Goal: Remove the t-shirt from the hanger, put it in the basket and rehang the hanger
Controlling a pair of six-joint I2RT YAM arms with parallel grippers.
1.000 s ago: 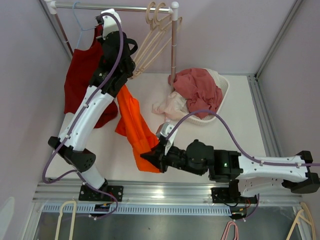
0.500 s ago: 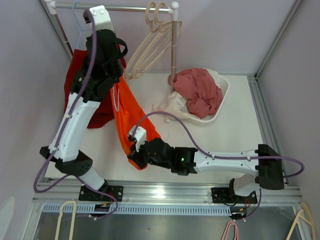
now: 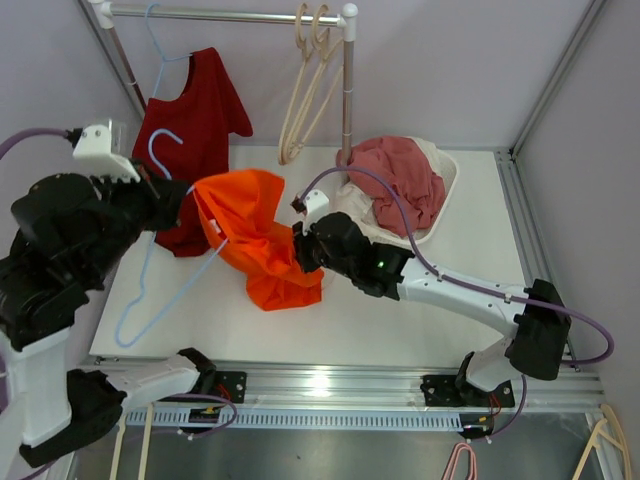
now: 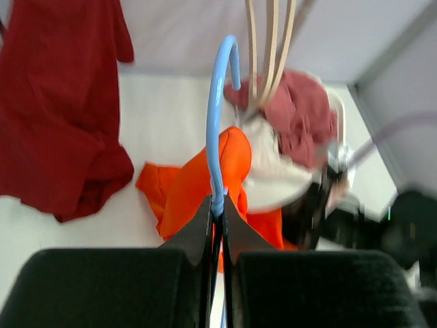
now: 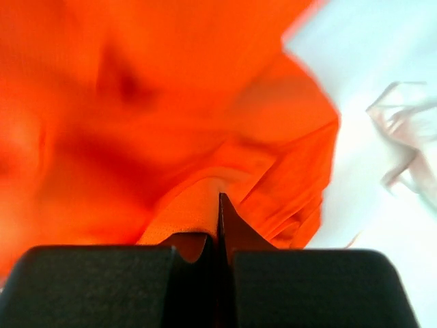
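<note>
The orange t-shirt [image 3: 262,240] hangs bunched over the table's middle, partly on a light blue hanger [image 3: 160,270]. My left gripper [image 3: 172,195] is shut on the hanger's neck just below its hook [image 4: 217,116]; the wrist view shows the shirt [image 4: 205,184] beneath it. My right gripper [image 3: 300,245] is shut on a fold of the orange t-shirt [image 5: 191,205] at the shirt's right side. One hanger arm pokes out below the cloth toward the table's left front.
A dark red shirt [image 3: 190,130] hangs on another blue hanger from the rail [image 3: 230,14] at the back left. Beige hangers [image 3: 305,80] hang on the rail's right. A white basket [image 3: 445,180] of pink clothes stands at the back right.
My left arm has swung toward the table's front, off the rail, carrying the hanger. My right gripper has moved down and back with the shirt. The shirt has slid partly off the hanger.
</note>
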